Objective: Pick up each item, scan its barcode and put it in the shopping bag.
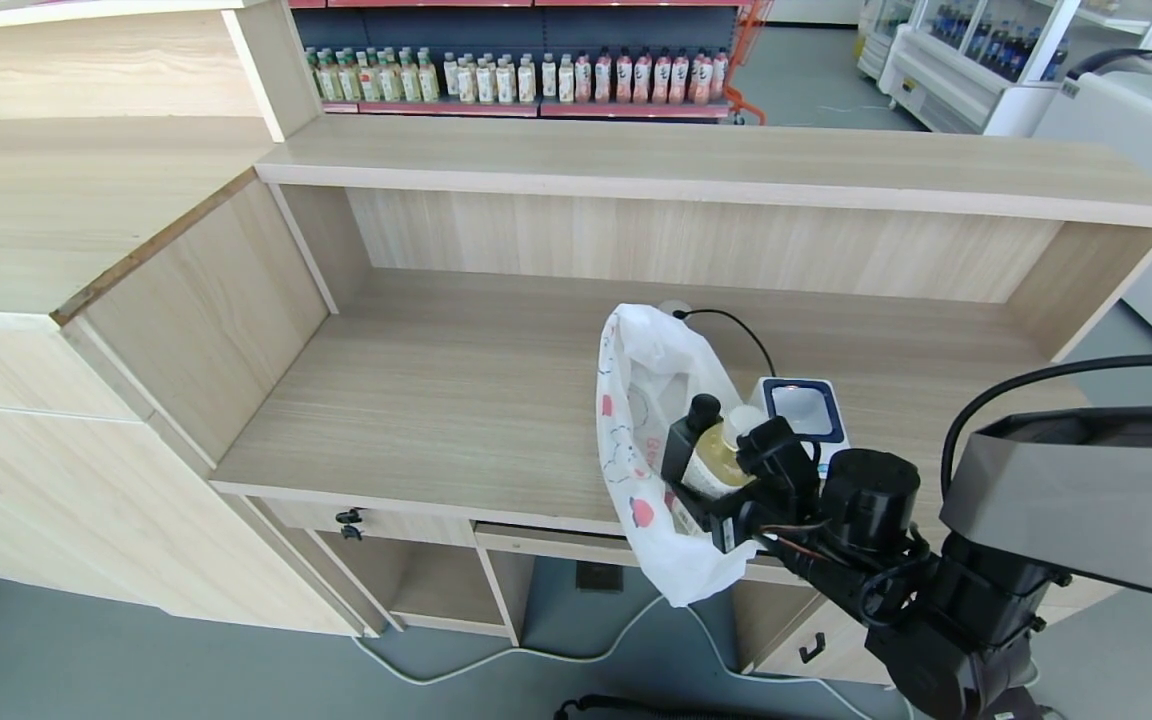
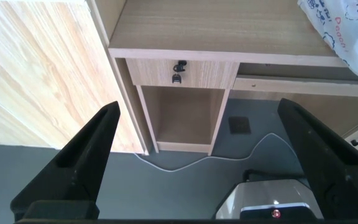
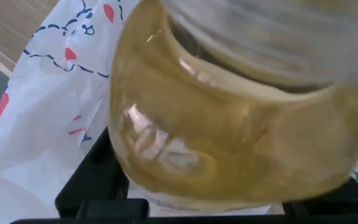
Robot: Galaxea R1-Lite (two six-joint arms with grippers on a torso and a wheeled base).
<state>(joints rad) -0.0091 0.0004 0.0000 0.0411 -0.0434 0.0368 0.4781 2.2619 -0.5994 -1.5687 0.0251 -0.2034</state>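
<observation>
Two grippers are counted. The right gripper (image 1: 733,450), nearest the viewer, is letting go of one clear plastic bottle of yellowish liquid with a white cap (image 1: 714,462). Its black fingers are opening at the bottle's sides, and the bottle leans slightly with its cap towards the scanner. The right wrist view shows the bottle's rounded amber body (image 3: 229,137) directly in front of the printed plastic (image 3: 42,106).

The bottle is already inside one white plastic shopping bag with red and blue print (image 1: 646,370). This position probably suits a release inside the bag. Whether the barcode has been read cannot be told.

The bag lies on the pale wooden counter (image 1: 456,400), and its lower end droops over the front edge, which leaves the mouth facing the arm.

The left gripper (image 2: 199,104) hangs above counter level with its jaws wide apart, holding nothing, and faces a small keyed drawer (image 2: 179,71).

Just behind the bottle stands one white, blue-edged barcode scanner (image 1: 804,410), window upward to receive labels. One black cable (image 1: 736,325) runs from it to the rear.

Farthest off, one row of drink bottles (image 1: 516,78) lines a shop shelf; they are too small to count.
</observation>
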